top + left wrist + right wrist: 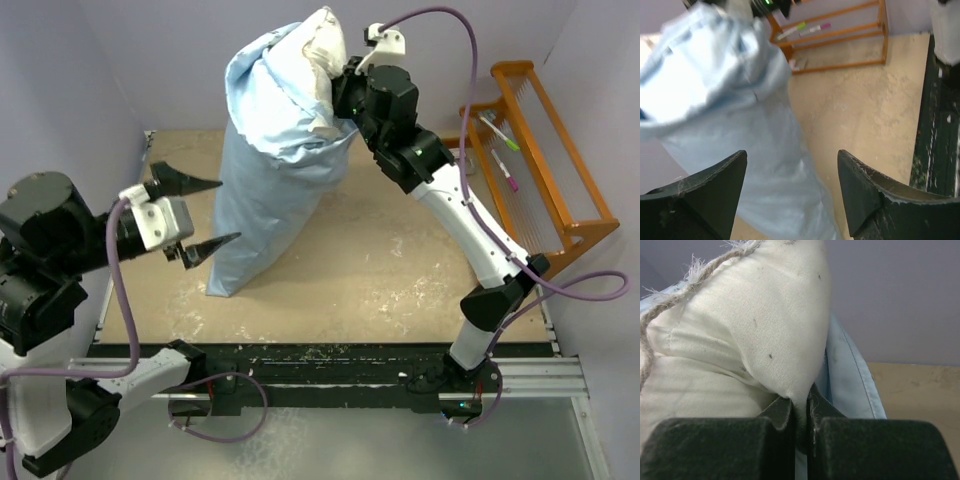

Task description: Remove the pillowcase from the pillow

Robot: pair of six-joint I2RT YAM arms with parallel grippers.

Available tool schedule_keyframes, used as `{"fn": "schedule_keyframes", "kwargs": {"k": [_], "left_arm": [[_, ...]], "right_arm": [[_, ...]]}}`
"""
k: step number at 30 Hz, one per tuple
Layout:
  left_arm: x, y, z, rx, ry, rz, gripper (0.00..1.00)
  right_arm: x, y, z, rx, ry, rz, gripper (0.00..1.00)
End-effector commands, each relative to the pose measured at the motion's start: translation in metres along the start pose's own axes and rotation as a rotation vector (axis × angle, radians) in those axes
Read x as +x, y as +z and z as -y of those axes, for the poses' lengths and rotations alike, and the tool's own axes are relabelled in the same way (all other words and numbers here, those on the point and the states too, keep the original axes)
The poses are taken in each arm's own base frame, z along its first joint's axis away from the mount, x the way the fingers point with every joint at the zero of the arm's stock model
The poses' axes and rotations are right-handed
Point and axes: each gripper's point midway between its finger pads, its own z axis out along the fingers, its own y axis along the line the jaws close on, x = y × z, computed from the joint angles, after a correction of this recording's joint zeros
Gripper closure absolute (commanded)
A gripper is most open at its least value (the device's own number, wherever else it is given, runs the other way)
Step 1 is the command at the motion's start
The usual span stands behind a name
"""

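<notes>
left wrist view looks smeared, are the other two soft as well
Left wrist: the pillowcase is motion-blurred, while the left gripper is crisp. Top external: sharp, evenly lit. Right wrist: the pillow weave is sharp, the right gripper dark.

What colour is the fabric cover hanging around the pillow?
The pillowcase is plain pale light blue, without pattern; the top external view shows it best.

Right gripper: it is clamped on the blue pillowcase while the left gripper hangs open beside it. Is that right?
No. The right gripper is clamped on the white pillow, not the pillowcase: see the right wrist view. The left gripper is open beside the pillowcase.
</notes>
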Motion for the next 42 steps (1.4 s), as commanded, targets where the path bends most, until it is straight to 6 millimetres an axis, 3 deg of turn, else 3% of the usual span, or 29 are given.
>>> {"fn": "schedule_keyframes", "kwargs": {"k": [1,6,7,8,11,14,17,21,24,29,33,42], "left_arm": [[-0.078,0.003,-0.026,-0.015,0.016,0.215,0.22],[-0.128,0.023,-0.071,-0.061,0.108,0.326,0.20],[-0.130,0.033,-0.080,-0.059,0.120,0.329,0.19],[-0.136,0.031,-0.082,-0.064,0.150,0.343,0.17],[-0.133,0.044,-0.092,-0.061,0.190,0.322,0.11],[-0.111,0.049,-0.087,-0.030,0.230,0.248,0.08],[-0.076,0.052,-0.076,0.018,0.223,0.124,0.09],[-0.049,0.050,-0.072,0.019,0.209,0.025,0.15],[-0.040,0.045,-0.072,-0.002,0.209,-0.013,0.26],[-0.043,0.030,-0.069,-0.048,0.223,-0.011,0.53],[-0.043,0.013,-0.065,-0.094,0.225,-0.022,0.59],[-0.012,-0.007,-0.050,-0.154,0.210,-0.085,0.66]], "right_arm": [[-0.061,-0.027,-0.032,-0.077,0.063,0.185,1.00],[-0.060,-0.050,-0.076,-0.168,0.026,0.206,1.00],[-0.060,-0.055,-0.083,-0.185,0.023,0.208,1.00],[-0.060,-0.059,-0.088,-0.196,0.020,0.208,1.00],[-0.056,-0.067,-0.097,-0.227,0.012,0.204,1.00],[-0.054,-0.073,-0.100,-0.252,0.004,0.200,1.00],[-0.055,-0.079,-0.102,-0.283,-0.012,0.202,1.00],[-0.056,-0.082,-0.102,-0.296,-0.031,0.204,1.00],[-0.054,-0.083,-0.098,-0.285,-0.042,0.204,1.00],[-0.043,-0.081,-0.095,-0.275,-0.062,0.168,1.00],[-0.040,-0.074,-0.085,-0.247,-0.067,0.159,1.00],[-0.039,-0.064,-0.075,-0.231,-0.045,0.150,1.00]]}}
